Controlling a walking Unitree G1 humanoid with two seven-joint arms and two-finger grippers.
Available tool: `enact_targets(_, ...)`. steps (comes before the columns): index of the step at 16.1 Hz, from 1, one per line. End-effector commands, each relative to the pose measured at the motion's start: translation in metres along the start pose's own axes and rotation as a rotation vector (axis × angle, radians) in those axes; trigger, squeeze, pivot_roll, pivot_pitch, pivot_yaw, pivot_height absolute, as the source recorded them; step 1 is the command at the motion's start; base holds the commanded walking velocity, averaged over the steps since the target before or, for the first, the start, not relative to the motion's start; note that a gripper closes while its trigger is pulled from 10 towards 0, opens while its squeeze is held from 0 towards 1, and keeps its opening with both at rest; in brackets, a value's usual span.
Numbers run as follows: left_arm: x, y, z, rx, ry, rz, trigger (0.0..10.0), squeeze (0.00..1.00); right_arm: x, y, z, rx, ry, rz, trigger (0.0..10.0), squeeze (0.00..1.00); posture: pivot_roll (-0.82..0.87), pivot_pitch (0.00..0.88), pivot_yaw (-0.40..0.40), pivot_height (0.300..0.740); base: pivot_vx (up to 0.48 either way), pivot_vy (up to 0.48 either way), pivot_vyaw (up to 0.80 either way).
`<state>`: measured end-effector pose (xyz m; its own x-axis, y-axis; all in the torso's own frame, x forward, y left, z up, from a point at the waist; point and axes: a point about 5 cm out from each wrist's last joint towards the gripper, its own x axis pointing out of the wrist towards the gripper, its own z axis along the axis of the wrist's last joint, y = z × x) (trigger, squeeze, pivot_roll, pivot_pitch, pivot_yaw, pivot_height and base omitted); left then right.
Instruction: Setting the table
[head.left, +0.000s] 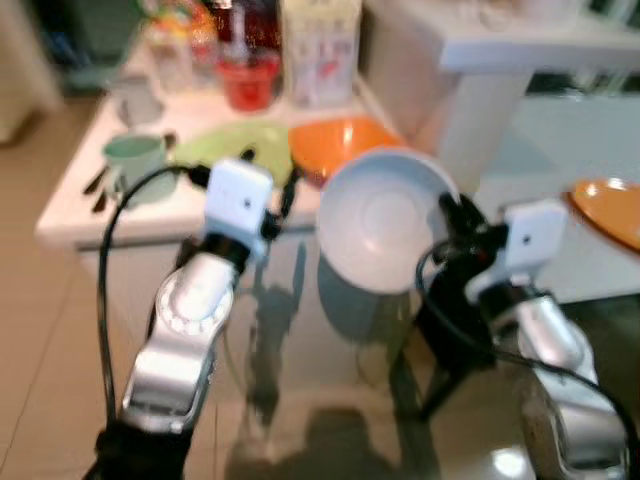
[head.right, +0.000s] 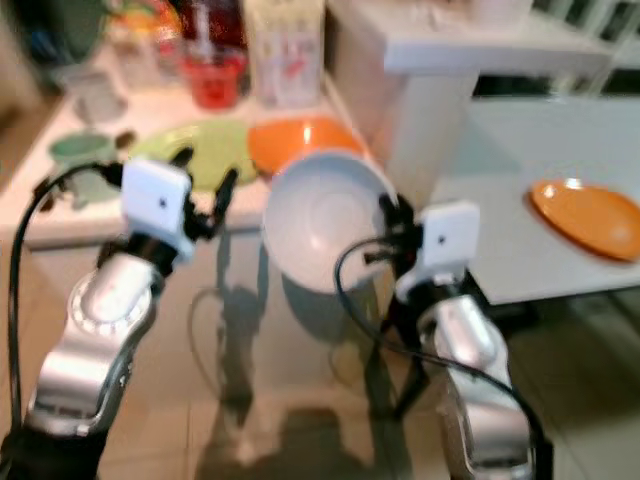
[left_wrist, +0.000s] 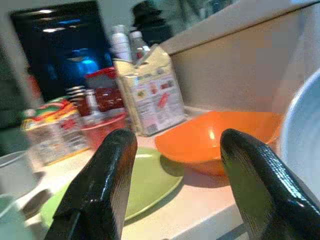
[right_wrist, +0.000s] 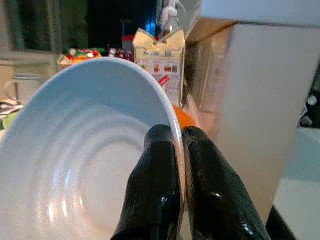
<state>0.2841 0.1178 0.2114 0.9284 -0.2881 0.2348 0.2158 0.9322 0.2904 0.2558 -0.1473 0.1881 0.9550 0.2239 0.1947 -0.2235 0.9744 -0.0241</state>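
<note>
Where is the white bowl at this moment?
The white bowl is held by its rim in the right pincer, lifted and tilted near the middle of the head views, just in front of the orange bowl on the white counter.

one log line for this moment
right gripper: shut on white bowl rim, lifted | left gripper: open, empty, near orange bowl

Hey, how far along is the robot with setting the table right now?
Early on. One orange plate already lies on the white table to the right. In hand: the right gripper pinches the rim of a white bowl, lifted off the counter. The left gripper is open, pointing at the orange bowl and green plate left on the counter.
</note>
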Motion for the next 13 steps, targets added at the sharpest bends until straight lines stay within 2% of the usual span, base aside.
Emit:
enact_targets(1, 0.003, -0.008, 0.005, -0.002, -0.024, -0.031, 10.0, 0.00, -0.004, -0.010, 0.006, -0.028, -0.030, -0.053, 10.0, 0.00, -0.04, 0.000, -0.002, 0.740, 0.000, -0.480, 0.80)
enact_targets(3, 0.006, -0.006, 0.002, -0.014, -0.017, -0.020, 10.0, 0.00, -0.008, -0.016, 0.001, -0.009, -0.015, -0.122, 10.0, 0.00, -0.07, 0.000, 0.009, 0.740, 0.000, -0.480, 0.00)
enact_targets(8, 0.005, -0.007, 0.000, -0.002, -0.013, -0.013, 10.0, 0.00, -0.008, -0.021, 0.000, -0.001, -0.002, -0.145, 10.0, 0.00, -0.04, 0.000, -0.007, 0.740, 0.000, -0.480, 0.00)
enact_targets(10, 0.006, -0.002, -0.001, 0.001, -0.009, 0.002, 10.0, 0.00, -0.004, -0.017, -0.002, 0.011, 0.005, -0.145, 10.0, 0.00, -0.05, 0.000, 0.000, 0.740, 0.000, -0.480, 0.00)
enact_targets(13, 0.005, -0.005, -0.002, -0.003, -0.009, -0.002, 10.0, 0.00, -0.002, -0.015, -0.001, 0.009, 0.004, -0.135, 10.0, 0.00, -0.06, 0.000, 0.000, 0.740, 0.000, -0.480, 0.00)
